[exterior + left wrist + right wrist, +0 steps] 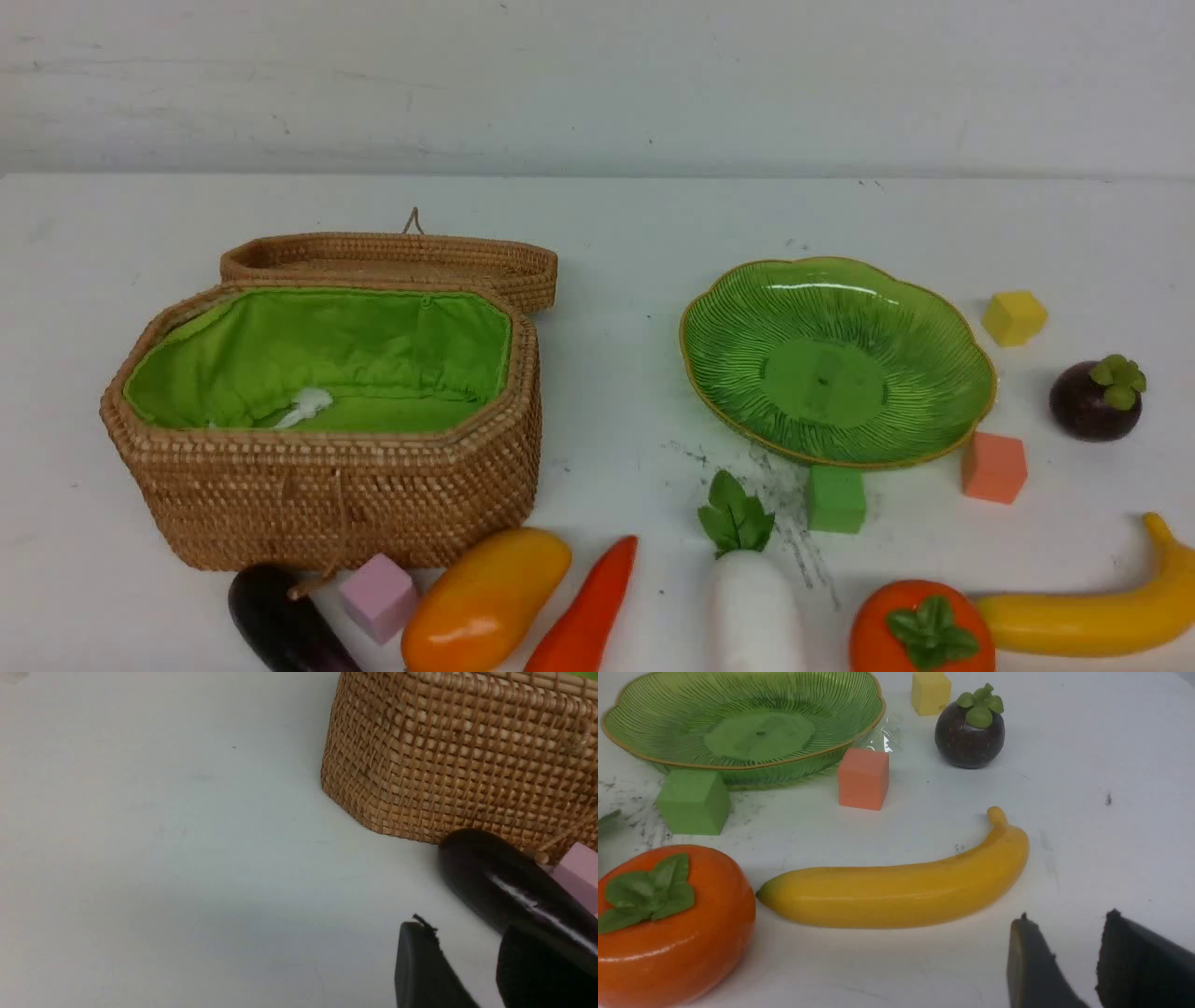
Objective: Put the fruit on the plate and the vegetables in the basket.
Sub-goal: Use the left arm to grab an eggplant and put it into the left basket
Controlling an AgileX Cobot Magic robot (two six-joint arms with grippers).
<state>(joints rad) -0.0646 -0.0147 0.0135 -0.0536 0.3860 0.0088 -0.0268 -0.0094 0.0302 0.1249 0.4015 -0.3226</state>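
The open wicker basket (327, 485) with green lining stands at left; the green plate (728, 322) at right holds nothing. Along the front lie the eggplant (280, 625), mango (485, 597), carrot (588, 611), radish (752, 607), persimmon (920, 630) and banana (1092, 611); the mangosteen (1094, 399) sits right of the plate. Neither gripper shows in the front view. My left gripper (460, 935) is open and empty beside the eggplant (509, 891), near the basket wall (458, 760). My right gripper (1066, 924) is open and empty, near the banana (896, 889).
Foam cubes lie about: pink (378, 597) by the eggplant, green (836, 499) and orange (994, 467) at the plate's front rim, yellow (1014, 317) behind the mangosteen. The basket lid (392, 257) lies open behind the basket. Black scuffs mark the table in front of the plate.
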